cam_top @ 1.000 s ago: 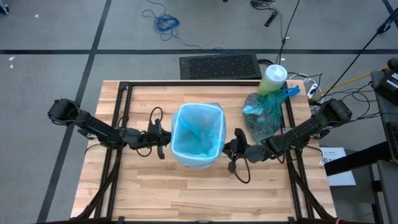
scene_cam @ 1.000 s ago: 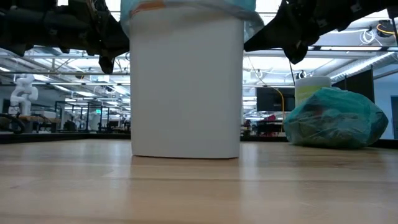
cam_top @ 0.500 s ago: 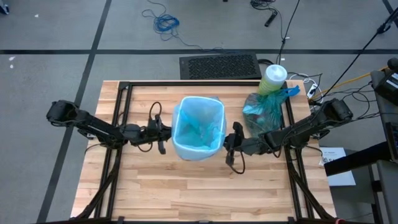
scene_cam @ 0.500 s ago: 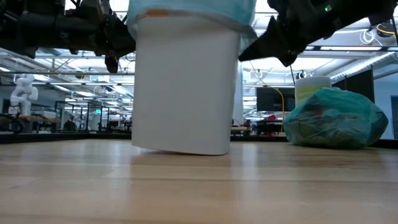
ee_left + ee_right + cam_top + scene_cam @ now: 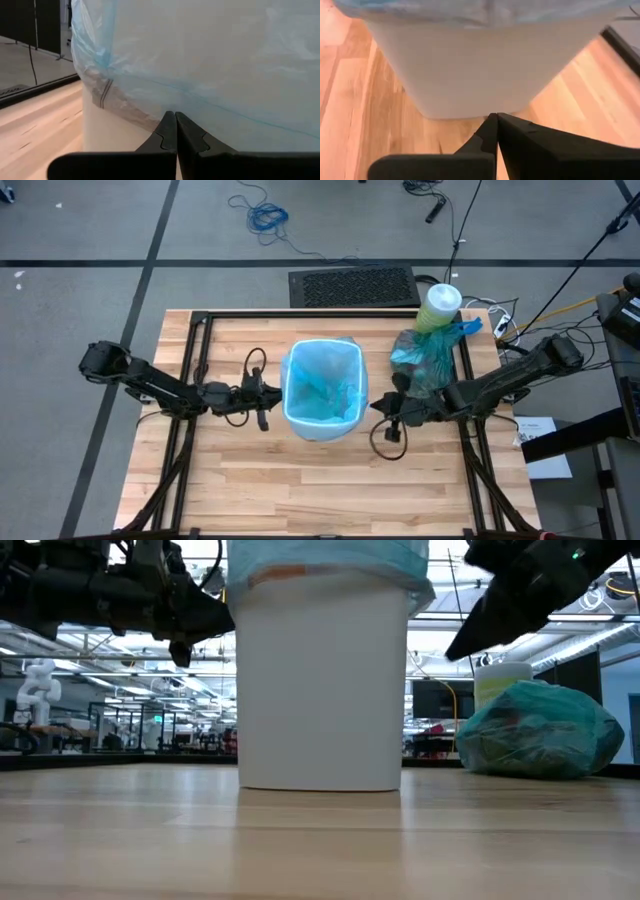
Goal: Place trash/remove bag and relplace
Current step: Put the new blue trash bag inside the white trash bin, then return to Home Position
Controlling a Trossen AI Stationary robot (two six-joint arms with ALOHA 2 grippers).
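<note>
Pale sky-blue bag [image 5: 322, 385] lining the white bin [image 5: 322, 690] mid-surface, folded over the rim to stay put. Teal-green bag [image 5: 425, 365] sitting knotted beside the green canister [image 5: 438, 307], out of the way. Left hand [image 5: 262, 395] and right hand [image 5: 392, 415] flanking the bin, both pinched fully together, holding nothing.

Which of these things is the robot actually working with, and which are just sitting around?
In the job:
- white plastic bin
- pale sky-blue plastic liner inside it
- tied teal-green plastic bag of trash, right of the bin
- both shut grippers, left, right

Lying about:
- tall green white-lidded canister
- black floor mat
</note>
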